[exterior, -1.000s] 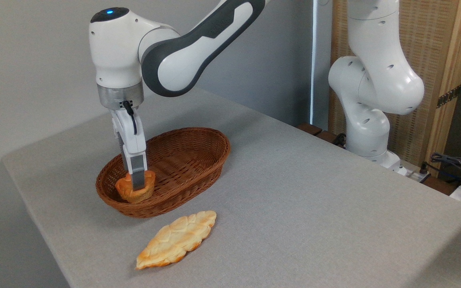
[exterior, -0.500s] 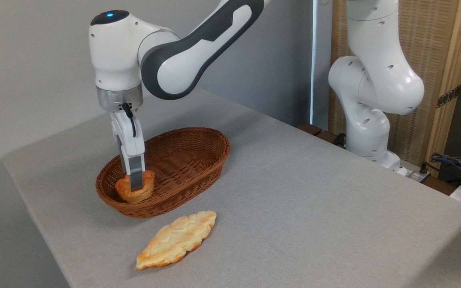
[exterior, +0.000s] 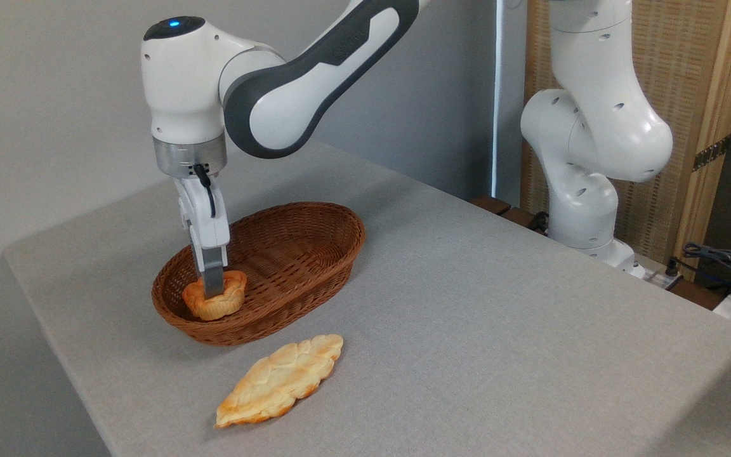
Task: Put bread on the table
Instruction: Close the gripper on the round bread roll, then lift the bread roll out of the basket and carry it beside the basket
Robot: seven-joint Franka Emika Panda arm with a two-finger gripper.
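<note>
The bread [exterior: 231, 299], a small orange-brown bun with a swirled top, sits at the near left end inside the brown wicker basket [exterior: 334, 219]. My gripper [exterior: 214, 291] points straight down onto it, seen edge-on. The near finger [exterior: 213, 279] crosses the bun's front and the other finger is hidden behind it. The jaws are closing on the bun, which rests low in the basket. The table [exterior: 480, 317], covered in light grey fabric, carries the basket at its left side.
A flat, pale golden leaf-shaped bread [exterior: 280, 379] lies on the table just in front of the basket. The arm's white base [exterior: 584, 209] stands off the table's far right edge, with cables [exterior: 721, 257] beside it.
The wrist has barely moved. The bun has hardly shifted.
</note>
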